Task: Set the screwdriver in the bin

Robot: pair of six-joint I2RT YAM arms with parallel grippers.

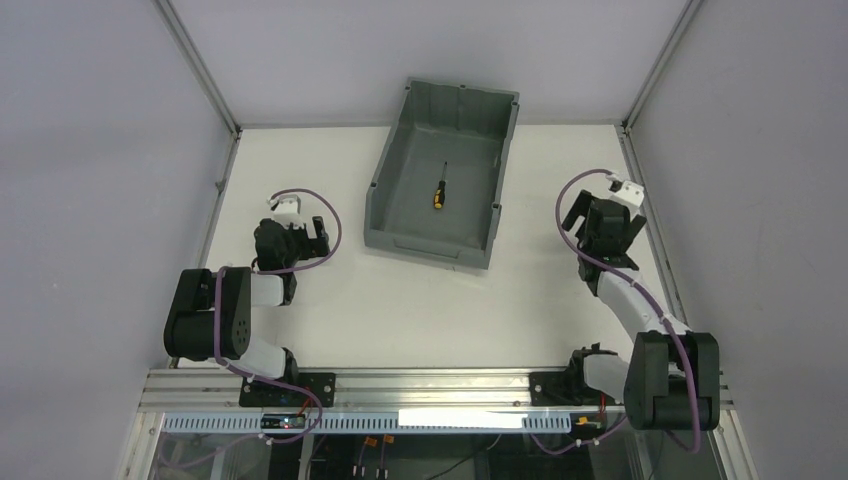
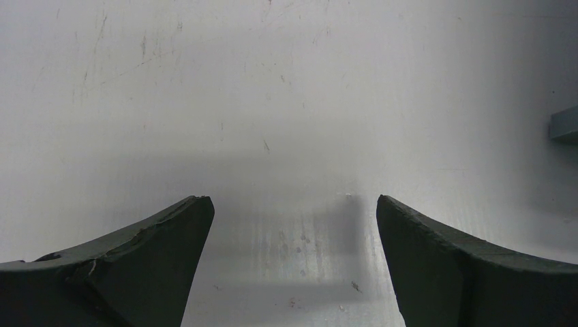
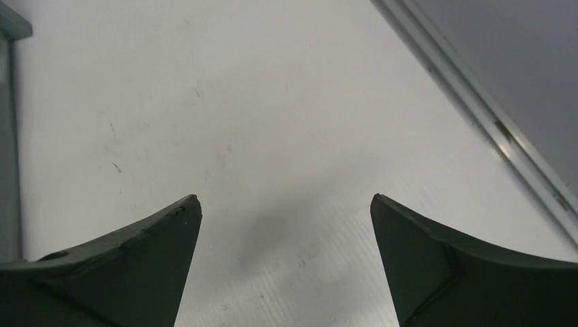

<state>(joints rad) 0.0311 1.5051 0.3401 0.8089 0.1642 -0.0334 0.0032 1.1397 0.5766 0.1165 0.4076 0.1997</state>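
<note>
The small screwdriver (image 1: 439,188), with a yellow-orange and black handle and a thin dark shaft, lies on the floor of the large grey bin (image 1: 385,182) at the back middle of the table. My left gripper (image 1: 300,232) is open and empty over bare table left of the bin; it also shows in the left wrist view (image 2: 293,204). My right gripper (image 1: 608,235) is open and empty over bare table right of the bin; it also shows in the right wrist view (image 3: 285,201). A corner of the bin (image 2: 564,126) shows at the right edge of the left wrist view.
White tabletop (image 1: 420,310) with grey enclosure walls on three sides. A metal frame rail (image 3: 491,116) runs along the table's right edge near my right gripper. A bin edge (image 3: 9,136) shows at the left of the right wrist view.
</note>
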